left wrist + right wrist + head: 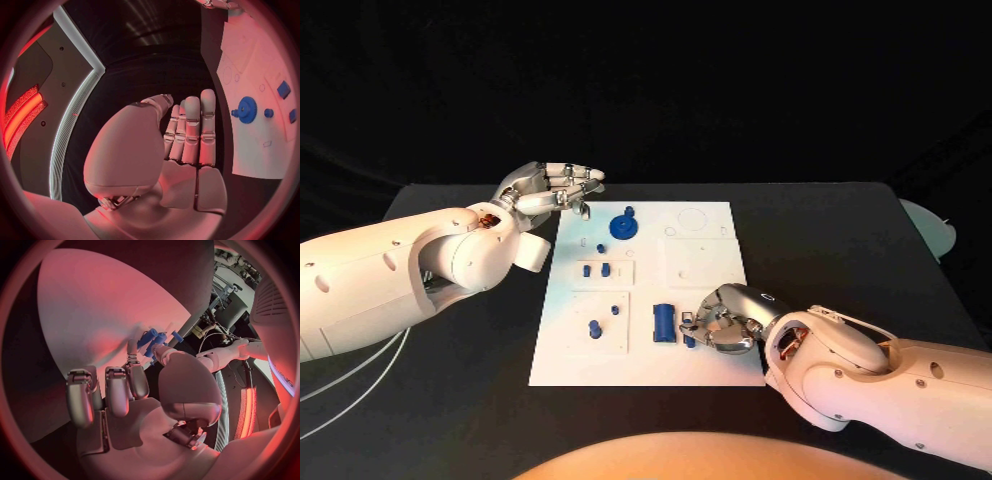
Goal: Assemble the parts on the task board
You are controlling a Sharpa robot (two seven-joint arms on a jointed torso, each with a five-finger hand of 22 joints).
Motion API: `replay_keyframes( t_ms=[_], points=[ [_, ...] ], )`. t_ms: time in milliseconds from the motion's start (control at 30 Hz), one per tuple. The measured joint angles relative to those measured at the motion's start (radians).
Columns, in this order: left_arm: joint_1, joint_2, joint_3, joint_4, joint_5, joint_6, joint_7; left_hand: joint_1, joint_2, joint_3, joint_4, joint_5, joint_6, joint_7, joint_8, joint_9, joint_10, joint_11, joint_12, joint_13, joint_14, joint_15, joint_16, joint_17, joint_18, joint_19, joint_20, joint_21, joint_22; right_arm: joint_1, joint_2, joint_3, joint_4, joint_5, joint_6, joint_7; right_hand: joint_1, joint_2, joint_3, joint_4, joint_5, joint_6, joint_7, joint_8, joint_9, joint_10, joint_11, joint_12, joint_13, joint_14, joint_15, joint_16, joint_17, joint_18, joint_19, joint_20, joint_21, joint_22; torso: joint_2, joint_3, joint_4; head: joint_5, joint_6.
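Note:
The white task board lies in the middle of the black table. A blue gear stands near its far left corner, also seen in the left wrist view. My left hand hovers just beyond that corner with its fingers stretched out side by side, holding nothing. My right hand is over the board's near right part. Its thumb and a finger pinch a small blue part beside a blue block. Its other fingers are curled in.
Two small blue pegs stand in a plate at the board's left middle, and another peg sits above them. Two blue pieces lie at the near left. A pale round object sits at the table's right edge.

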Motion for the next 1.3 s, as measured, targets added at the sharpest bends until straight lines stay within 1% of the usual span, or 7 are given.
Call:
replay_keyframes(
  t_ms=[67, 233, 300, 567, 600, 1133, 1300],
  points=[
    [0.000, 0.000, 0.000, 0.000, 0.000, 0.000, 0.000, 0.000, 0.000, 0.000, 0.000, 0.000, 0.000, 0.000, 0.000, 0.000, 0.000, 0.000, 0.000, 0.000, 0.000, 0.000, 0.000, 0.000, 0.000, 0.000, 0.000, 0.000, 0.000, 0.000, -0.003, 0.000, 0.002, -0.001, -0.009, 0.005, -0.006, 0.006, -0.008, 0.000, -0.011, 0.000, 0.000, 0.000, 0.000, 0.000, 0.000, 0.000, 0.000, 0.000, 0.000, 0.000, 0.000, 0.000, 0.000, 0.000, 0.000, 0.000, 0.000, 0.0000, 0.0000, 0.000, 0.001],
    [0.000, 0.000, 0.000, -0.001, 0.000, 0.000, 0.000, 0.000, 0.000, 0.000, 0.000, 0.000, 0.000, 0.000, 0.000, 0.000, 0.000, 0.000, 0.000, 0.000, 0.000, 0.000, 0.000, 0.000, 0.000, 0.000, 0.000, 0.000, 0.000, 0.000, -0.019, 0.000, 0.010, -0.001, -0.024, 0.020, -0.006, 0.006, -0.018, -0.002, -0.019, 0.000, 0.000, -0.004, 0.000, 0.000, 0.000, 0.000, 0.000, 0.000, 0.000, 0.000, 0.000, 0.000, 0.000, 0.000, 0.000, 0.000, 0.000, -0.0001, -0.0001, 0.000, 0.002],
    [0.000, 0.000, 0.000, -0.001, 0.000, 0.000, -0.001, 0.000, 0.000, 0.000, 0.000, 0.000, 0.000, 0.000, 0.000, 0.000, 0.000, 0.000, 0.000, 0.000, 0.000, 0.000, 0.000, 0.000, 0.000, 0.000, 0.000, 0.000, 0.000, 0.000, -0.028, 0.000, 0.013, -0.001, -0.024, 0.029, 0.002, -0.002, -0.026, -0.004, -0.025, 0.000, 0.000, -0.004, 0.000, 0.000, 0.000, 0.000, 0.000, 0.000, 0.000, 0.000, 0.000, 0.000, 0.000, 0.000, 0.000, 0.000, 0.000, 0.0000, -0.0002, 0.000, 0.002],
    [0.000, -0.001, 0.000, -0.001, 0.000, 0.000, -0.001, 0.000, 0.000, 0.000, 0.000, 0.000, 0.000, 0.000, 0.000, 0.000, 0.000, 0.000, 0.000, 0.000, 0.000, 0.000, 0.000, 0.000, 0.000, 0.000, 0.000, 0.000, 0.000, 0.000, -0.062, 0.000, 0.026, 0.008, 0.006, 0.064, 0.130, -0.037, -0.058, -0.009, -0.034, 0.000, 0.000, -0.008, 0.000, 0.000, 0.000, 0.000, 0.000, 0.000, 0.000, 0.000, 0.000, 0.000, 0.000, 0.000, 0.000, 0.000, 0.000, -0.0011, -0.0003, 0.001, 0.000],
    [0.000, -0.002, 0.000, -0.001, 0.000, 0.000, -0.001, 0.000, 0.000, 0.000, 0.000, 0.000, 0.000, 0.000, 0.000, 0.000, 0.000, 0.000, 0.000, 0.000, 0.000, 0.000, 0.000, 0.000, 0.000, 0.000, 0.000, 0.000, 0.000, 0.000, -0.066, 0.000, 0.028, 0.009, 0.012, 0.068, 0.142, -0.036, -0.061, -0.011, -0.034, 0.003, 0.002, -0.008, 0.000, 0.000, 0.000, 0.000, 0.000, 0.000, 0.000, 0.000, 0.000, 0.000, 0.000, 0.000, 0.000, 0.000, 0.000, -0.0011, -0.0003, 0.001, 0.000],
    [0.000, -0.004, 0.000, -0.001, 0.000, 0.001, -0.002, 0.000, 0.000, 0.000, 0.000, 0.000, 0.000, 0.000, 0.000, 0.000, 0.000, 0.000, 0.000, 0.000, 0.000, 0.000, 0.000, -0.001, 0.000, 0.000, 0.000, 0.000, 0.000, -0.004, -0.076, 0.000, 0.039, 0.022, 0.047, 0.097, 0.146, -0.040, -0.075, -0.004, -0.038, 0.004, 0.004, -0.008, -0.001, 0.000, 0.000, 0.000, 0.001, 0.000, 0.000, 0.000, 0.000, 0.000, 0.000, 0.000, 0.000, 0.000, 0.001, -0.0008, 0.0007, 0.002, 0.002],
    [0.000, -0.004, 0.000, -0.001, 0.000, 0.001, -0.002, 0.000, 0.000, 0.000, 0.000, 0.000, 0.000, 0.000, 0.000, 0.000, 0.000, 0.000, 0.000, 0.000, 0.000, 0.000, 0.000, -0.001, 0.000, 0.000, 0.000, 0.000, 0.000, -0.004, -0.070, 0.000, 0.035, 0.024, 0.055, 0.099, 0.146, -0.040, -0.075, -0.004, -0.038, 0.004, 0.004, -0.008, -0.001, 0.000, 0.000, 0.000, 0.001, 0.000, 0.000, 0.000, 0.000, 0.000, 0.000, 0.000, 0.000, 0.000, 0.001, -0.0011, 0.0009, 0.003, -0.001]
  ],
)
